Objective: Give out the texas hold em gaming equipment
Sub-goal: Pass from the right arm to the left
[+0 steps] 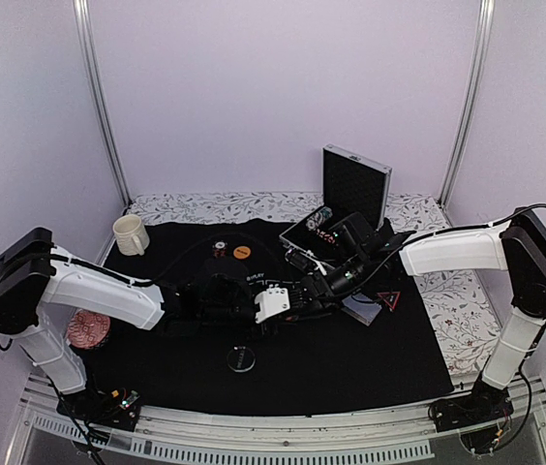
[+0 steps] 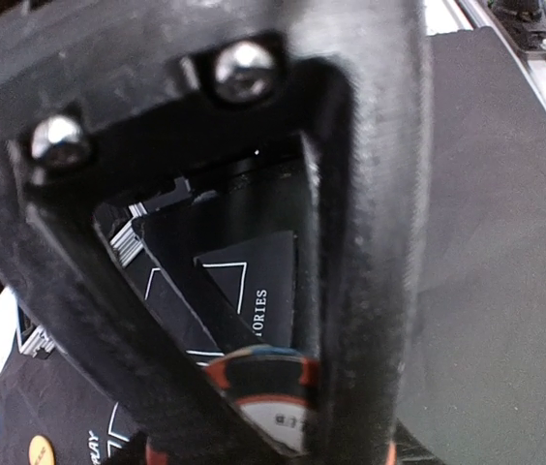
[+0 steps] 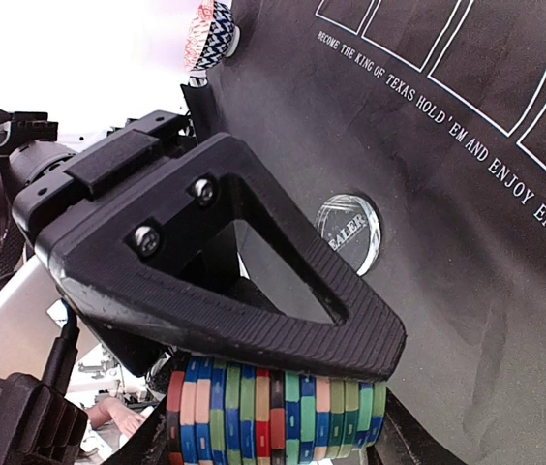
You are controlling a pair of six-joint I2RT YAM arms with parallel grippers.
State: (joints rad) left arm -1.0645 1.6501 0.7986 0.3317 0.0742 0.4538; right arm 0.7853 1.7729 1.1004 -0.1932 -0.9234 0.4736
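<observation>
My right gripper [image 3: 283, 387] is shut on a row of several striped poker chips [image 3: 273, 412], held edge-on above the black mat; in the top view it [image 1: 319, 283] meets my left gripper [image 1: 300, 293] at mid-table. In the left wrist view one finger [image 2: 370, 242] fills the frame, and a red-and-black chip with a white centre [image 2: 268, 392] shows behind its tip; the other finger is hidden. The clear dealer disc [image 1: 240, 359] [image 3: 348, 232] lies on the mat. An orange disc [image 1: 242, 251], a few chips [image 1: 219, 248], the red-edged triangle [image 1: 387, 298] and the cards [image 1: 362, 309] lie around.
The open silver case [image 1: 348, 189] stands at the back with chips in its tray [image 1: 318, 221]. A cream mug [image 1: 130, 233] sits back left. A pink patterned round thing [image 1: 87, 329] lies off the mat's left edge. The flowered cloth [image 1: 452, 310] borders the mat.
</observation>
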